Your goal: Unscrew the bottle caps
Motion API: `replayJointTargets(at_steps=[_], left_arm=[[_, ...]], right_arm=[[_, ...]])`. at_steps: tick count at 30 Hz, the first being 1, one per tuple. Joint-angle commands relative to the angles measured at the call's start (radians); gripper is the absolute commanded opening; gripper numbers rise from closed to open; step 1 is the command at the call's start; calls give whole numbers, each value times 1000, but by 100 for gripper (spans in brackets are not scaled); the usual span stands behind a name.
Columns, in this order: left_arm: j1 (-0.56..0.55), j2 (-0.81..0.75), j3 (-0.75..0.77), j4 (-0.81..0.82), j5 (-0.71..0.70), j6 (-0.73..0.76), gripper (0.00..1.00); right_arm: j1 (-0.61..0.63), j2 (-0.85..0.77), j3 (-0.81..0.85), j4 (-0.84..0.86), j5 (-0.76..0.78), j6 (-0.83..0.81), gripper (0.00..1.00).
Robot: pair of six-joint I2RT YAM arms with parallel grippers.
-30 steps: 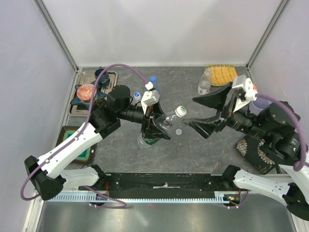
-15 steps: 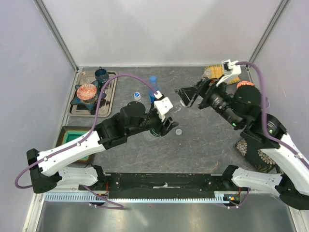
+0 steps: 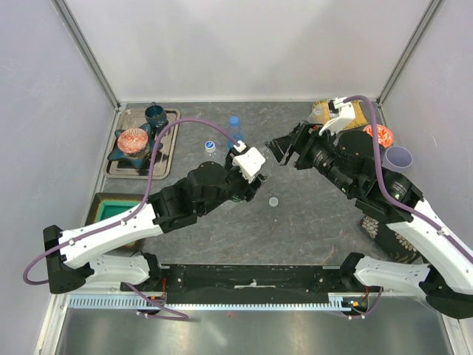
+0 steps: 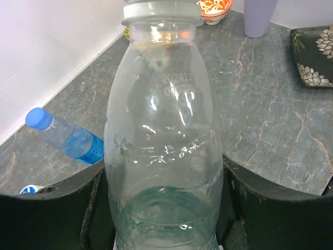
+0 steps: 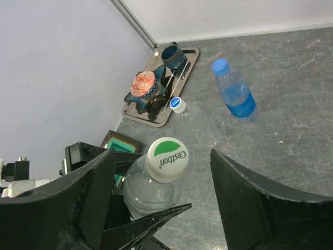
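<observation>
My left gripper is shut on the body of the plain clear bottle and holds it upright. Its white and green cap is on. My right gripper is open, with its fingers on either side of that cap and not touching it; in the top view the right gripper is just right of the left one. The blue-labelled bottle lies behind, also in the right wrist view. Another clear bottle, with a blue and white cap, stands to its left. The green-labelled bottle is hidden.
A loose white cap lies on the table. A tray with a blue cup and a patterned bowl is at the back left, a green dish at the left. A lilac cup, an orange bowl and a dark floral box are at the right.
My left arm moved towards the back and stood the clear bottle upright. My right gripper swung towards the back, over the bottle's cap, still open.
</observation>
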Motion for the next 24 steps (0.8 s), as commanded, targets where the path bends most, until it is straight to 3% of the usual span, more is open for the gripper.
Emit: replayJointTargets(at_steps=[1,14,17,21,24], left_arm=[[-13,-17,-5,68,-44,42,30],[-19,-35,-21,76,-47,46,30],[-19,-35,-26,77,-46,45,30],[-19,-40,-34,80,-21,45,31],[-19,-52,-38,77,51,40,30]], right_arm=[[4,9,-16,40,10,7,76],[4,-6,-60,75,24,9,45],[4,-17,-74,89,19,1,34],[4,-27,-90,113,-23,-31,3],[4,-35,-96,141,-126,-95,0]])
